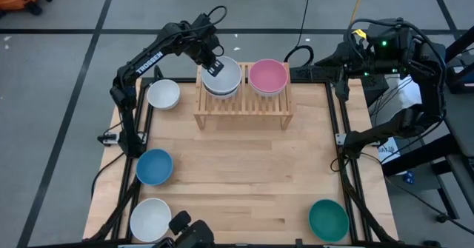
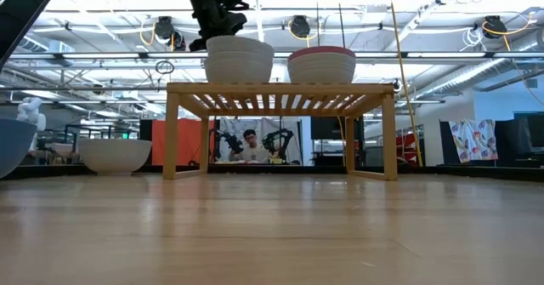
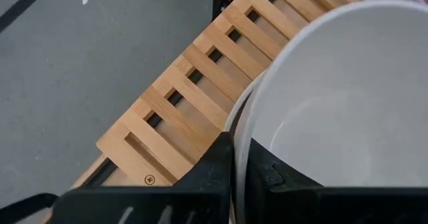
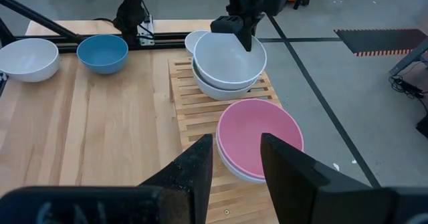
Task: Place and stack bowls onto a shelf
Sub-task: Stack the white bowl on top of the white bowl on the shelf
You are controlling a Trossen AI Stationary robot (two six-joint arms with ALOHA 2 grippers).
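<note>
White bowl [image 1: 224, 75] rim pinched in my left hand [image 1: 214, 66], arm stretched over the shelf [image 1: 243, 104]; right hand [image 4: 235, 158] part open, parked aside.

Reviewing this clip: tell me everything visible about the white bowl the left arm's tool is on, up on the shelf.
The top white bowl is round, smooth and glossy, like ceramic or plastic, and empty. It sits upright, nested in another white bowl on the left half of the slatted light-wood shelf, beside the pink bowl. The left tool is pinched shut on its rim at the far left side, one finger inside and one outside.
</note>
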